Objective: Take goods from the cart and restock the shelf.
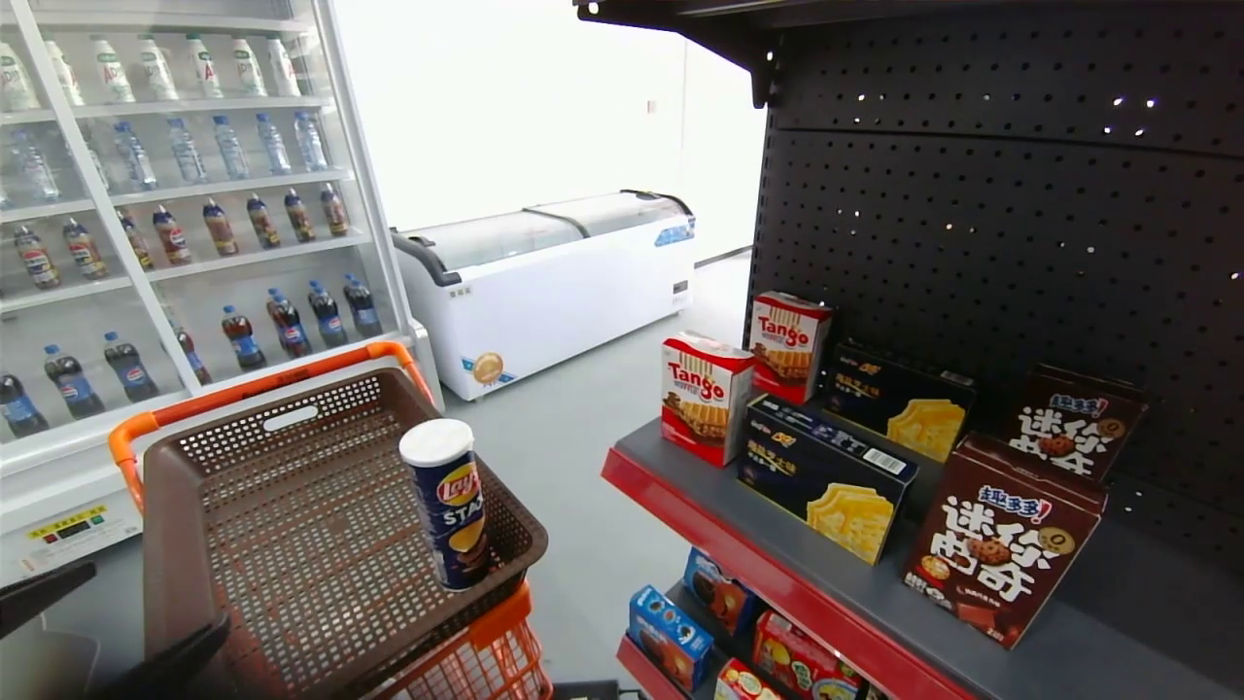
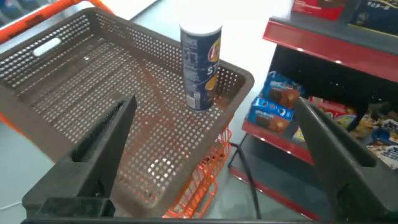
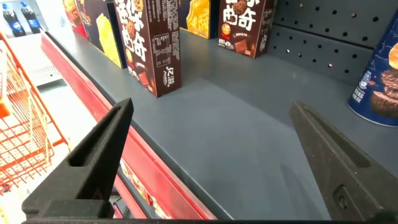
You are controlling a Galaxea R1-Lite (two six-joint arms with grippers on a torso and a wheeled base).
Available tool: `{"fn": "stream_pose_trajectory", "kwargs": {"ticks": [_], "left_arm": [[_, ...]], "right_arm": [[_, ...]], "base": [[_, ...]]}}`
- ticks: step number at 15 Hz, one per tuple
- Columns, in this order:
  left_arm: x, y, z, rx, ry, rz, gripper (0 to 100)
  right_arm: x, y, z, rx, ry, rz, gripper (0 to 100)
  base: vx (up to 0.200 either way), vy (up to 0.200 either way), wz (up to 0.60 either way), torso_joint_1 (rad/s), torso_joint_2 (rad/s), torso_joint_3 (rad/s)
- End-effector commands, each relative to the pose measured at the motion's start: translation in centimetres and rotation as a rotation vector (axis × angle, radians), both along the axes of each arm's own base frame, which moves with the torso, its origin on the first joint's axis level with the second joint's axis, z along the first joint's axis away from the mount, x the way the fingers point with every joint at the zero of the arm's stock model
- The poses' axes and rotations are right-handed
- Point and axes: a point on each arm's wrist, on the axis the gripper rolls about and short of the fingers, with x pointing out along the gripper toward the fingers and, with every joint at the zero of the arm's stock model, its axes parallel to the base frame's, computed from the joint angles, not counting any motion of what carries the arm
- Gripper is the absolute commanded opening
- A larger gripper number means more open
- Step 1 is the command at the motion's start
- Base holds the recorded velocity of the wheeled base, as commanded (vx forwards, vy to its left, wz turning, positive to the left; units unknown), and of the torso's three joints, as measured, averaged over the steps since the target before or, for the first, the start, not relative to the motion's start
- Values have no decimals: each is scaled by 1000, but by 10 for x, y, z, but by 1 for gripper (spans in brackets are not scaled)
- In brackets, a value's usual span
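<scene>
Honestly, the grab is what has to be gotten right at this point. The tall blue cylindrical chip can with the white plastic lid [image 1: 449, 506] is stood upright in the brown perforated plastic cart basket [image 1: 185, 506], close to the corner nearest the shelf. The left pincer [image 2: 213, 109] is held wide open above the basket, with the can roughly centred between its jaws but farther off, so nothing is gripped yet. The right pincer [image 3: 211, 104] is spread open too, empty, over a bare stretch of the grey shelf board with the red front lip [image 3: 249, 137], beside a dark brown cardboard snack box [image 3: 146, 43].

For a clean pick, the can is probably best approached from the side and clamped around the middle of the body, not at the lid, since a tall narrow tube like that is easily tipped if one finger touches first. The basket wall right beside it should be watched, as little room is left there. Once lifted, the can should be kept upright and set down on that bare patch, clear of the boxes.
</scene>
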Motion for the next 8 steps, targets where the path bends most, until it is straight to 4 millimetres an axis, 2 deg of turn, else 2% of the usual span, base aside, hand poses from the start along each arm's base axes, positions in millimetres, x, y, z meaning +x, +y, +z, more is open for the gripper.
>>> {"fn": "stream_pose_trajectory", "kwargs": {"ticks": [1,4,5,6,8], "left_arm": [[54,-6,-7,-4,126,-58,100],[103,-3,-17,68,171,-59,100],[109,-2,-18,84,176,-59,100],[127,2,-22,116,204,-53,100],[149,1,-27,119,213,-61,100]], "right_arm": [[0,0,0,-1,0,0,100],[0,0,0,-1,0,0,100],[0,0,0,1,0,0,100],[0,0,0,-1,-1,0,100],[0,0,0,1,-1,0,100]], "base": [[0,0,0,0,0,0],[0,0,0,0,0,0],[0,0,0,0,0,0],[0,0,0,0,0,0],[0,0,0,0,0,0]]}}
